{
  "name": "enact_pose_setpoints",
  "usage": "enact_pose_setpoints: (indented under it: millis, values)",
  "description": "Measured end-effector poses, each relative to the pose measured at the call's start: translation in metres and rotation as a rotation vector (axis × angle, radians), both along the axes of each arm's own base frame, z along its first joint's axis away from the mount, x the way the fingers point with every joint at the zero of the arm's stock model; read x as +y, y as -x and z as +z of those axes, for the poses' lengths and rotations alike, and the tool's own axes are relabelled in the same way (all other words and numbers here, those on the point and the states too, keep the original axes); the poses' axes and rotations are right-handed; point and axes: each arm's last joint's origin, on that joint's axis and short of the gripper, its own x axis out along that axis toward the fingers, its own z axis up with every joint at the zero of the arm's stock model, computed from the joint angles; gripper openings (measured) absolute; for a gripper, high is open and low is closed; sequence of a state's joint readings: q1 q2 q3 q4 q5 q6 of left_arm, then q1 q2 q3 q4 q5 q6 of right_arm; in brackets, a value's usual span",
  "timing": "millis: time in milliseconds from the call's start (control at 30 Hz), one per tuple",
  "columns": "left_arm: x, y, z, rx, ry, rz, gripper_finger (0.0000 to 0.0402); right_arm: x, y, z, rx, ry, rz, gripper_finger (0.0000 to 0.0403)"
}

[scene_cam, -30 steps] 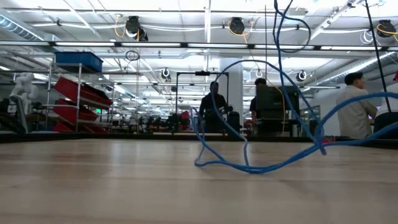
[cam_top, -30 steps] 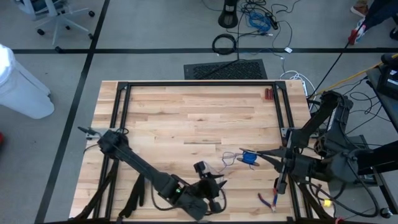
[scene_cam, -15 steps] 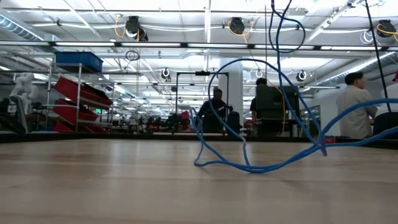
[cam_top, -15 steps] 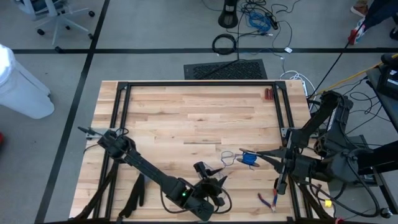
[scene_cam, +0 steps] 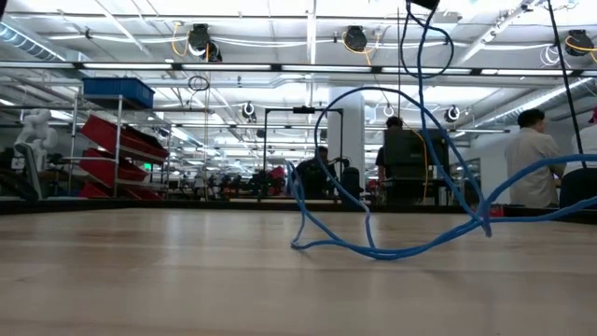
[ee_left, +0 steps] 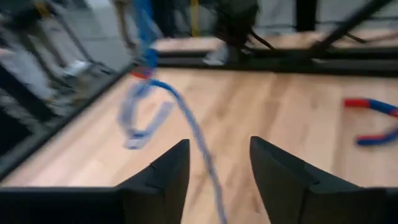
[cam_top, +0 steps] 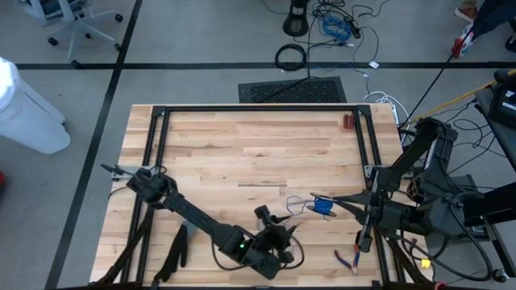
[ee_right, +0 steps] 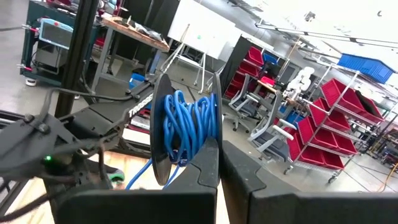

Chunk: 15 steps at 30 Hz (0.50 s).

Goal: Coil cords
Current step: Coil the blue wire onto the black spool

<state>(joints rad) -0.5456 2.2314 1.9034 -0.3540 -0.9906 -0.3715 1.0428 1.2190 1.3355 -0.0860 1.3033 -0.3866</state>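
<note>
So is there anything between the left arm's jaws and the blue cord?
Nothing visible. In the left wrist view the blue cord runs straight down into the gap between the left gripper's open jaws, over bare table. The red-handled pliers lie off to one side, clear of that path.

cord (scene_cam: 392, 245): thin, blue | state: part wound on dark spool (ee_right: 180, 134), rest loose | pose: loose loops arching up, low bend touching bench | loc: near-right bench area
</note>
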Motion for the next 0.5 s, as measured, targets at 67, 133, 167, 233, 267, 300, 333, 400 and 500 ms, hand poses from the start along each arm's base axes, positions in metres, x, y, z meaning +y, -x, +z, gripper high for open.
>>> enact_pose_setpoints:
  millis: [67,133,167,233,267,300,333,400,500]
  values:
    - [0.001,-0.001,-0.001,0.015,0.019,-0.025,0.0138,0.000,0.000,0.000,0.000,0.000,0.000,0.0000]
    - [0.002,-0.001,-0.001,0.027,0.009,-0.028,0.0100,0.000,0.000,0.000,0.000,0.000,0.000,0.0000]
    - [0.003,0.000,-0.003,0.045,-0.001,-0.028,0.0078,0.000,0.000,0.000,0.000,0.000,0.000,0.0000]
    - [0.004,0.002,-0.006,0.090,-0.025,-0.030,0.0031,0.000,0.000,0.000,0.000,0.000,0.000,0.0000]
    - [0.005,0.003,-0.007,0.110,-0.036,-0.031,0.0017,0.000,0.000,0.000,0.000,0.000,0.000,0.0000]
    - [0.004,0.005,-0.008,0.125,-0.045,-0.034,0.0011,0.000,0.000,0.000,0.000,0.001,0.000,0.0000]
    - [0.003,0.007,-0.007,0.136,-0.053,-0.037,0.0011,0.000,0.000,0.000,0.000,0.001,0.000,0.0000]
    - [0.000,0.014,-0.001,0.155,-0.067,-0.048,0.0011,0.000,0.000,0.000,0.000,0.001,0.000,0.0000]
    - [-0.005,0.026,0.017,0.145,-0.073,-0.062,0.0006,0.000,0.000,0.000,0.002,0.005,0.000,0.0000]
